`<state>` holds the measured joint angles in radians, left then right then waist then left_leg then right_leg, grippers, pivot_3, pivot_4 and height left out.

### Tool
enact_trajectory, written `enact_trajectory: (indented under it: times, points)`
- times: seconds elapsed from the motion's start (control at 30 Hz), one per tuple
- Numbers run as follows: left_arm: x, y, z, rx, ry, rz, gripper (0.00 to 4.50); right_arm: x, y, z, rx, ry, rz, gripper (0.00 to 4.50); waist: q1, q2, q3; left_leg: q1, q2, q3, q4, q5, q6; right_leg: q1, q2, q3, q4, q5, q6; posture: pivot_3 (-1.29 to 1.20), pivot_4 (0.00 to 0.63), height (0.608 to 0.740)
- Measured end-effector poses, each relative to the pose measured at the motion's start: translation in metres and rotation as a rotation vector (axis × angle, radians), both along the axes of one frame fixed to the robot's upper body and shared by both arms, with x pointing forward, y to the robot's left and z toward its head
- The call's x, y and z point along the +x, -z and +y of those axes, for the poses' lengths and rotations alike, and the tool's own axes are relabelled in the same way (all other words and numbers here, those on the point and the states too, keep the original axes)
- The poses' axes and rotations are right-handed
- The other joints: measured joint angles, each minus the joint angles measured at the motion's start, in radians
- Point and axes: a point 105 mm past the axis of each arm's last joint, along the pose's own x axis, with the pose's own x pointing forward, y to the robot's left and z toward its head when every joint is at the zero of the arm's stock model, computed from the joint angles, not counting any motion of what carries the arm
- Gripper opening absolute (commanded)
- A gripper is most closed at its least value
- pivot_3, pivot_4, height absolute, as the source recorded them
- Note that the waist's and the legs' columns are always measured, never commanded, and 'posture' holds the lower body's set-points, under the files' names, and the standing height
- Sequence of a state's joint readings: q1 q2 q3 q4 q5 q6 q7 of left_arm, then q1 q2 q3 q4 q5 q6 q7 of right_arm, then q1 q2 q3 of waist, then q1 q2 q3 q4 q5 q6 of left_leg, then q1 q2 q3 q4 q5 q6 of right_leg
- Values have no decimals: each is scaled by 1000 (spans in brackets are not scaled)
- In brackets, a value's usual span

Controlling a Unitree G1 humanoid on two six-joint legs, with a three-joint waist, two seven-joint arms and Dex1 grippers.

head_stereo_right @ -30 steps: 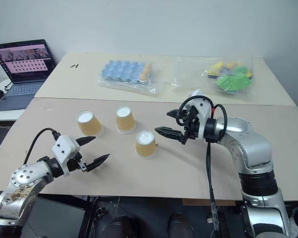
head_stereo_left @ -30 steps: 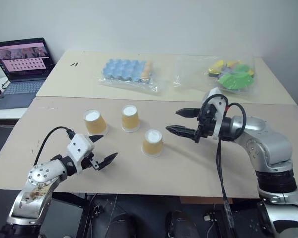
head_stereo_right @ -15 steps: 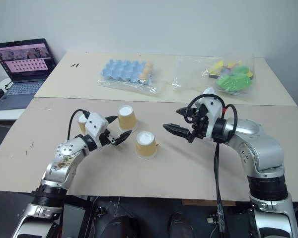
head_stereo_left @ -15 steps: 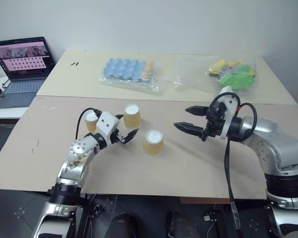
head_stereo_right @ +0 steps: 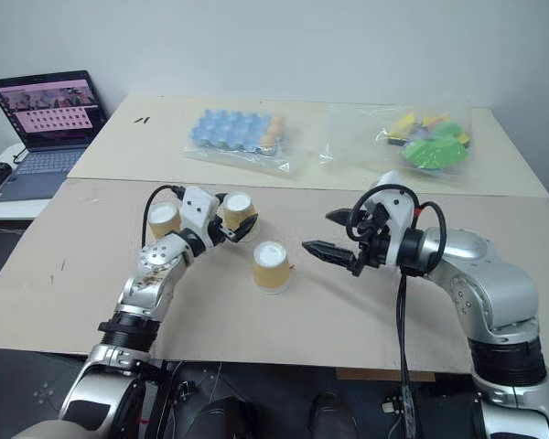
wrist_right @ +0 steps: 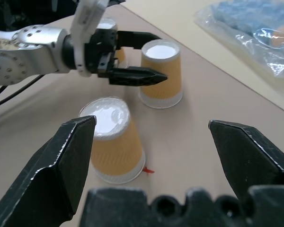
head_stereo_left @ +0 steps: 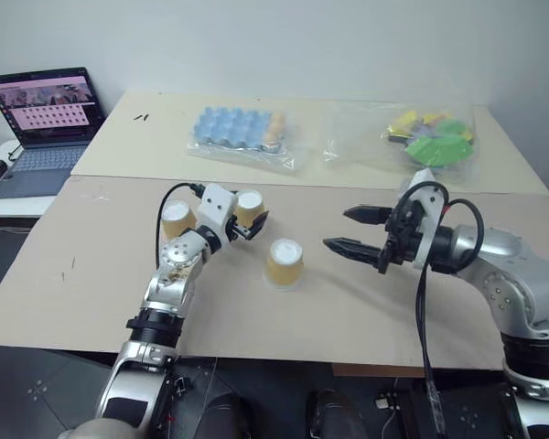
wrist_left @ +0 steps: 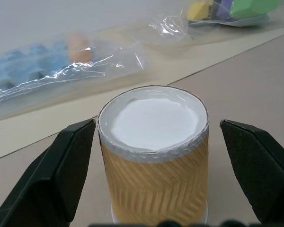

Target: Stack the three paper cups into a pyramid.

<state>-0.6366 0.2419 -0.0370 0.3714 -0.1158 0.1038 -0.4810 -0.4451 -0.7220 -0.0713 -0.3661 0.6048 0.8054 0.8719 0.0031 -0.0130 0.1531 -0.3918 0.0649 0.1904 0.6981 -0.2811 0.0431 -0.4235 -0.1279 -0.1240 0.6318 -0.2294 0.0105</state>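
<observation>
All three paper cups stood upside down, white bases up, on the table (head_stereo_left: 91, 274), none stacked yet. Left gripper (head_stereo_left: 250, 222) had its jaws spread on either side of the middle cup (wrist_left: 154, 156), not touching it, apparently lined up to grasp. Leftmost cup (head_stereo_left: 176, 220) sat behind that arm; the nearest cup (head_stereo_left: 284, 262) stood apart toward the near edge. Right gripper (head_stereo_left: 355, 230) hovered beside it, jaws spread, empty, probably waiting.
</observation>
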Motion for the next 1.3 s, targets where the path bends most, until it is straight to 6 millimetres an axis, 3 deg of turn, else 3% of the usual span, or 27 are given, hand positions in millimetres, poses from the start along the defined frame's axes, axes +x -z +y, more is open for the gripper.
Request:
enact_trajectory:
  times: [0.53, 0.73, 1.0, 1.17, 1.3]
  points:
    - [16, 6, -15, -33, 48, 48, 4500, -5, 3, 3, -24, -31, -3, 4460, 0, 0, 0, 0, 0, -1, 0, 0, 0, 0, 0, 0, 0, 0, 0, 0, 150, 735]
    - [15, 6, -16, -35, 59, 48, 2653, -4, 4, 2, -24, -14, -2, 4500, 0, 0, 0, -1, 0, -1, 0, 0, 0, 0, 0, 0, 0, 0, 0, 0, 150, 735]
    - [15, 2, -15, -36, 57, 35, 2627, -3, 5, 3, -18, -9, -3, 4500, 0, 0, 0, -1, 0, -1, 0, 0, 0, 0, 0, 0, 0, 0, 0, 0, 150, 735]
    - [12, -17, -18, -39, 68, -35, 2627, -2, 5, 3, -16, -8, -7, 4500, 0, 0, 0, -1, 0, -1, 0, 0, 0, 0, 0, 0, 0, 0, 0, 0, 150, 735]
    - [-2, -37, -12, -13, 81, -126, 2627, -1, 5, 3, -13, -8, -6, 4500, -4, 0, 0, -1, 0, -1, 0, 0, 0, -1, 0, 0, 0, 0, 0, 0, 150, 735]
